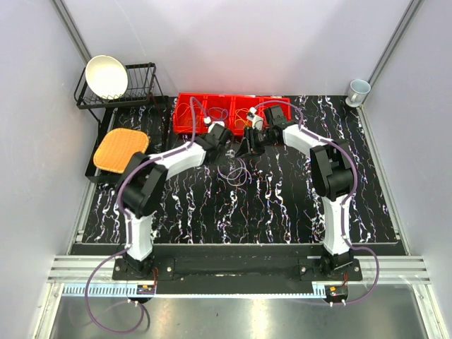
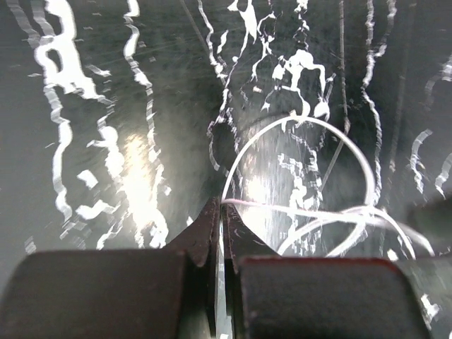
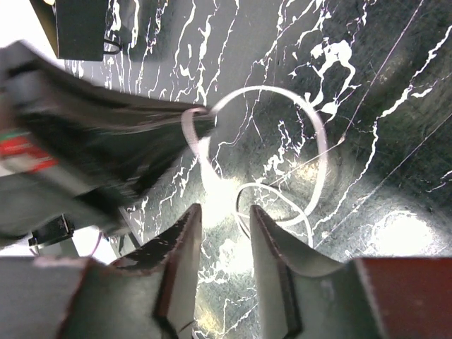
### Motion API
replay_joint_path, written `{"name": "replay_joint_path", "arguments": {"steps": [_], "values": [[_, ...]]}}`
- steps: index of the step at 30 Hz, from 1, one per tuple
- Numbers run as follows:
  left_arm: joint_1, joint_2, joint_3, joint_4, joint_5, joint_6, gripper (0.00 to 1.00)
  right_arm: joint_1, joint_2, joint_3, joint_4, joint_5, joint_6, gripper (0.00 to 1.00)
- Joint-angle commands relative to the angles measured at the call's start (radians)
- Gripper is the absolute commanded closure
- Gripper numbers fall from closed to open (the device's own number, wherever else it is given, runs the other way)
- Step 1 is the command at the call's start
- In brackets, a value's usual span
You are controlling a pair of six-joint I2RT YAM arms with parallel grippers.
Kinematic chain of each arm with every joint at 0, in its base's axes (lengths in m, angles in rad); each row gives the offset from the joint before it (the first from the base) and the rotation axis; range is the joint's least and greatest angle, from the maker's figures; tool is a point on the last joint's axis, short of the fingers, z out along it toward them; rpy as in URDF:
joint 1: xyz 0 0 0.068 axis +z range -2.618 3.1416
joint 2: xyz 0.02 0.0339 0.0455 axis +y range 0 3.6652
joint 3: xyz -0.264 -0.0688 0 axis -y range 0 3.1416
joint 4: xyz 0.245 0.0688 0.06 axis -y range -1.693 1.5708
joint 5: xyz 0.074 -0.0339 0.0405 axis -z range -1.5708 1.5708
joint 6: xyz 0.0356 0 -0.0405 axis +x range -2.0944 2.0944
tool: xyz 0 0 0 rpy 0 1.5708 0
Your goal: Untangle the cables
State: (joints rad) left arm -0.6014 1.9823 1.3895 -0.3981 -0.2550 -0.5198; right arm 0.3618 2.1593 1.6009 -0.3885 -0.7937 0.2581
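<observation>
A thin white cable (image 1: 237, 171) lies in loose loops on the black marbled table, between the two grippers. My left gripper (image 2: 222, 205) is shut on one strand of the white cable (image 2: 369, 185), whose loop spreads out to the right of the fingertips. In the top view the left gripper (image 1: 227, 150) sits just left of the right gripper (image 1: 248, 147). My right gripper (image 3: 224, 212) is open and empty, hovering over the white cable loops (image 3: 321, 145). The left gripper's fingers (image 3: 141, 127) show there holding the strand. More cables, orange ones among them (image 1: 185, 113), lie in the red bins.
Red bins (image 1: 227, 128) stand at the back just behind both grippers. A black dish rack (image 1: 141, 68) with a white bowl (image 1: 106, 76) is at the back left, an orange mat (image 1: 120, 150) below it. A cup (image 1: 358, 90) stands at the back right.
</observation>
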Motion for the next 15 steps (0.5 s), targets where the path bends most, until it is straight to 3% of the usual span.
{"name": "replay_joint_path", "arguments": {"steps": [1, 10, 15], "values": [[-0.001, -0.169, -0.05, 0.002, -0.007, 0.014, 1.0, 0.011, -0.007, 0.039, 0.005, 0.011, -0.008, 0.56], [-0.003, -0.348, -0.133, -0.08, -0.039, 0.027, 1.0, -0.001, -0.024, 0.027, 0.014, -0.016, -0.005, 0.53], [-0.001, -0.416, -0.179, -0.117, -0.087, 0.032, 1.0, -0.053, -0.085, -0.074, 0.143, -0.076, 0.049, 0.53]]}}
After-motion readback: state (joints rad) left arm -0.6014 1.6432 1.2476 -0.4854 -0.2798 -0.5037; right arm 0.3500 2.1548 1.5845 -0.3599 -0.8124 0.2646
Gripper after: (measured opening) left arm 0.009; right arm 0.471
